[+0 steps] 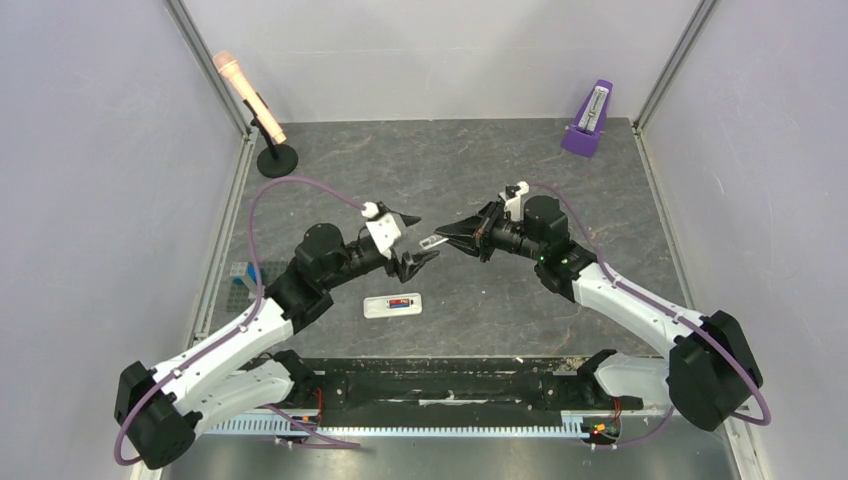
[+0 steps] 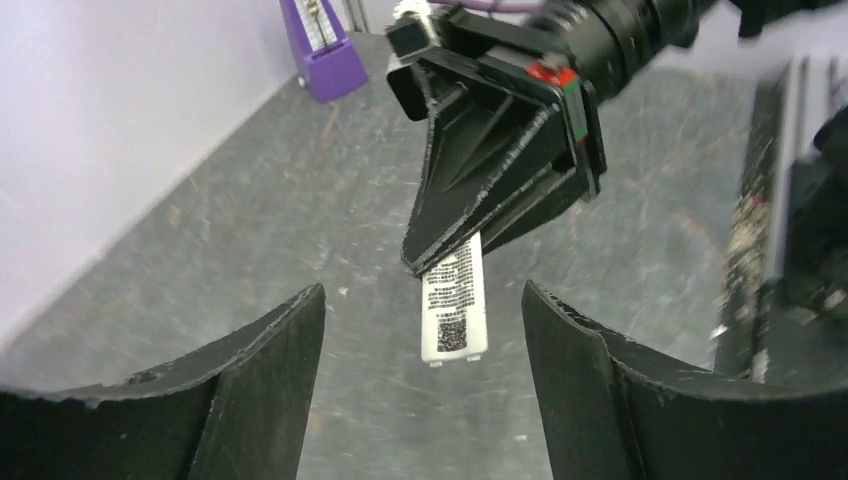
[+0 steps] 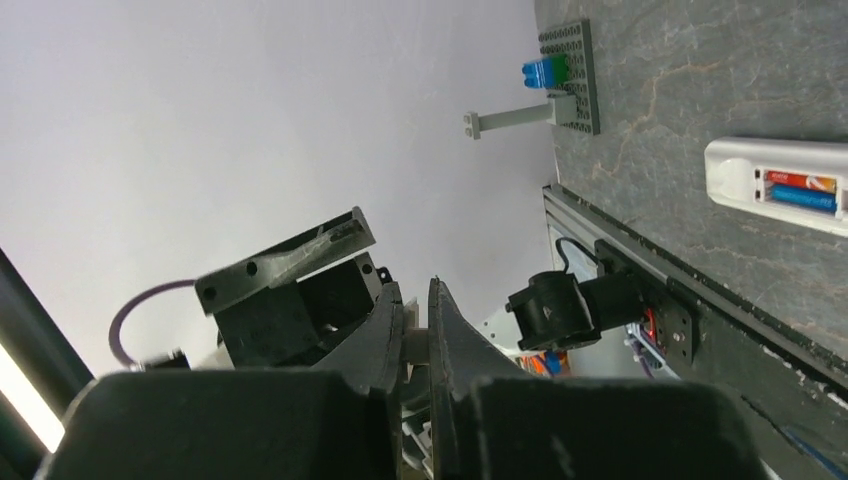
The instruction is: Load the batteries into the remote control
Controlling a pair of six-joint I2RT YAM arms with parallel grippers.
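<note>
Left wrist view: right gripper [image 2: 441, 258] pinches white labelled cover [image 2: 453, 315].

Pale lilac walls [image 1: 90, 150] enclose a grey stone-patterned tabletop [image 1: 450, 160].

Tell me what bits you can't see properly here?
Battery cover, left wrist view: top end hidden inside the right gripper; label print too small.
Remote control, right wrist view: cut off by the right edge.
Batteries, top view: too small for markings.
</note>
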